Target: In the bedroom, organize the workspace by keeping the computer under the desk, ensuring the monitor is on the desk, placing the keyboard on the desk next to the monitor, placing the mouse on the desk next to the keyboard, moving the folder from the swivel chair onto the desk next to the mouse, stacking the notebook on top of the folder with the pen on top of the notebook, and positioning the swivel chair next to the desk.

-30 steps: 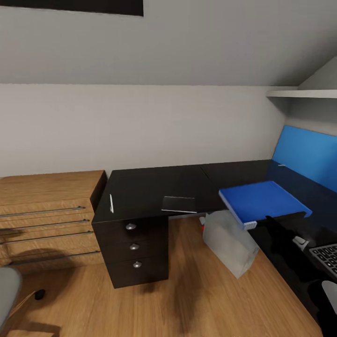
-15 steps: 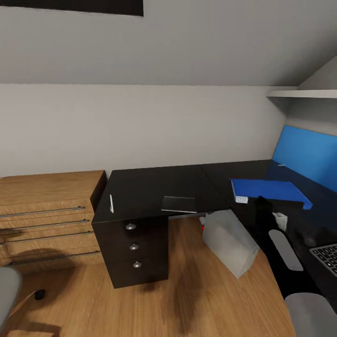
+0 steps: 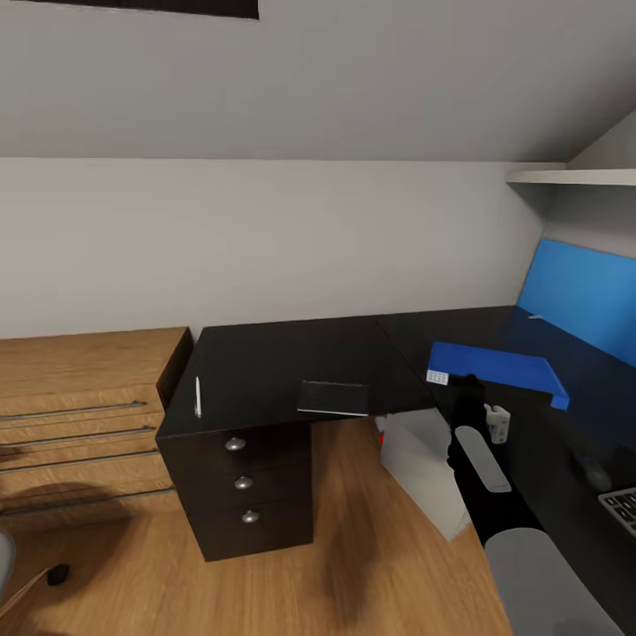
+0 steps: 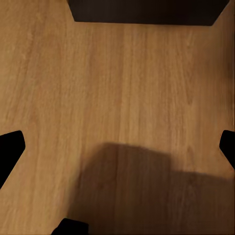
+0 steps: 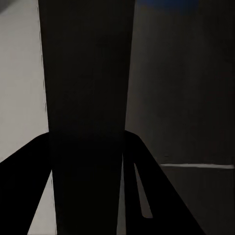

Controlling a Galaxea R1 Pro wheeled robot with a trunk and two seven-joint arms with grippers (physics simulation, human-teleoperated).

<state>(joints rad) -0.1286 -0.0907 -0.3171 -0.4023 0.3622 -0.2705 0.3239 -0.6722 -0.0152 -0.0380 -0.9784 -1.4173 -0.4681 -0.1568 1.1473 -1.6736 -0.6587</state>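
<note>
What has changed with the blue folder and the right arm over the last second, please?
The folder has gone from raised over the desk edge to being held tilted over the desk, further in. The right gripper has moved forward with it. The notebook, pen and computer kept their places; the camera shifted slightly.

Right arm up from the lower right of the head view, grey forearm leading into a black wrist, reaching forward. Right hand (image 3: 466, 386) at the end of it, dark fingers pointing away; open or closed, impossible to say. In the left wrist view, left hand (image 4: 120, 147) aimed straight down, black fingertips (image 4: 11, 149) spread wide at either edge, nothing between them.
</note>
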